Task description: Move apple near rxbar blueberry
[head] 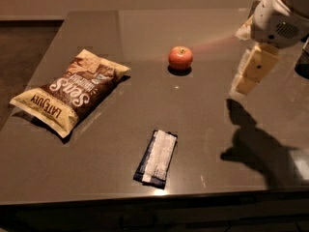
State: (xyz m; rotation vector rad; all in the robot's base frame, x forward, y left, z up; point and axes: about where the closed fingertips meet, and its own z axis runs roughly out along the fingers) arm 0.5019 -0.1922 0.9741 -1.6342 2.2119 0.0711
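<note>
The apple [180, 58], small, round and red-orange, stands on the dark grey table [96, 144] at mid-back. The rxbar blueberry [156, 157], a flat navy wrapper with a white strip down its middle, lies near the table's front edge, well in front of the apple. My gripper [247, 81] hangs above the table at the right, below its white wrist housing [277, 18]. It is to the right of the apple and apart from it, and it holds nothing I can see. Its shadow falls on the table at the front right.
A large brown-and-cream chip bag [72, 92] lies on the left side of the table. The table's front edge runs along the bottom of the view. A dark object [303, 64] shows at the far right edge.
</note>
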